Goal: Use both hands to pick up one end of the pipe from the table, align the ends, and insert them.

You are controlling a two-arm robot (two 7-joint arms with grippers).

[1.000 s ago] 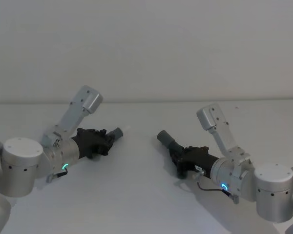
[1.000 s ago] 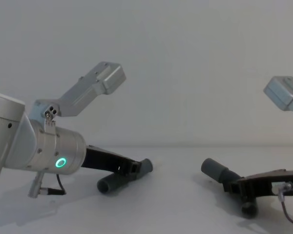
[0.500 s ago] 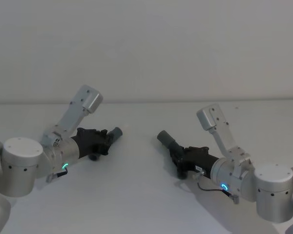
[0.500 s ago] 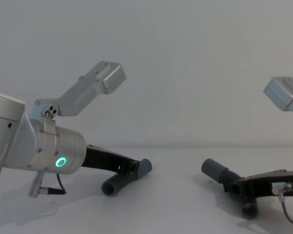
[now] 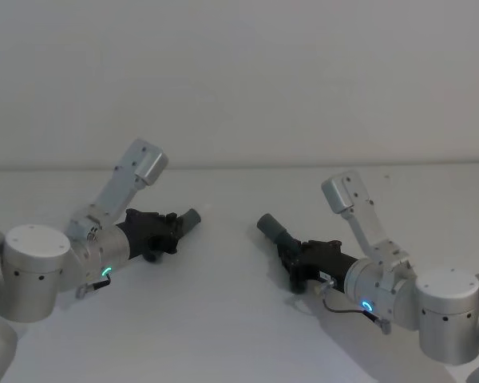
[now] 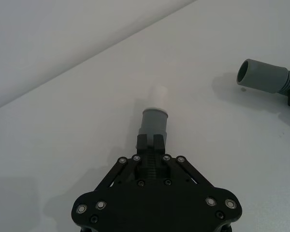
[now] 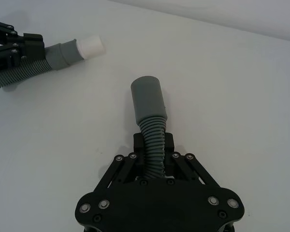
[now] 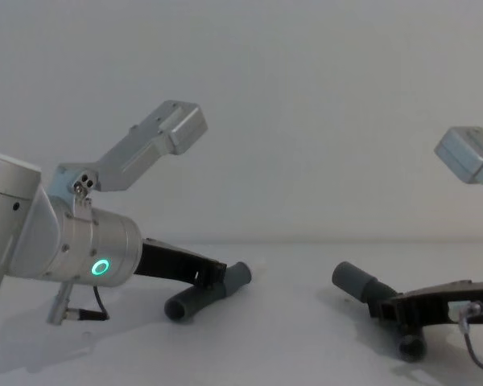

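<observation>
My left gripper [image 5: 169, 227] is shut on one dark-grey ribbed pipe piece [image 8: 200, 295] just behind its cuff [image 6: 153, 122], whose whitish tip [image 6: 158, 94] points toward the table's middle. The ribbed tail droops below the left gripper [image 8: 217, 276] to near the table [image 5: 223, 319]. My right gripper [image 5: 291, 254] is shut on the ribbed body [image 7: 154, 140] of the other pipe piece, its open smooth cuff [image 7: 147, 99] sticking forward and up toward the left one. The two ends [image 5: 190, 217] [image 5: 270, 227] face each other with a clear gap between them.
The white table runs back to a plain pale wall [image 5: 239, 80]. Both silver arms [image 5: 40, 267] [image 5: 431, 307] lie low over the table at the left and right edges, each with a lit ring.
My left gripper has shifted slightly with its pipe piece, the drooping tail swinging a little toward the middle. The right arm and its piece have hardly moved.
</observation>
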